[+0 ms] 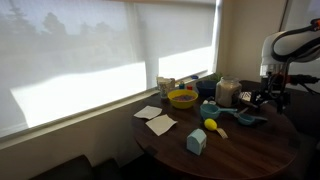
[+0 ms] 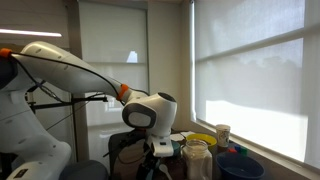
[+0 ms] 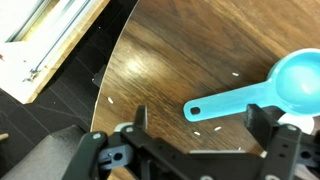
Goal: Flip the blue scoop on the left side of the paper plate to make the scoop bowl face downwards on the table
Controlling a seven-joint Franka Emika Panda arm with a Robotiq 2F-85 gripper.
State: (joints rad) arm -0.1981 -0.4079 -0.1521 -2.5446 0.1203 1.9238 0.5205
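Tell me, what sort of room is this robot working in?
Probably a dining corner in a home or office: a round dark wooden table sits beside large blind-covered windows, and it holds tableware such as a yellow bowl and a blue scoop.

Between the spread fingers of my claw point(image 3: 200, 122) only the blue scoop point(image 3: 255, 92) lies; the bare table point(image 3: 170, 55) ahead gives free passage. In an exterior view a jar point(image 1: 228, 92) stands near, beside me.

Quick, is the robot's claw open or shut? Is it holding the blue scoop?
Gripper: open, holding nothing; the blue scoop lies on the table under it.
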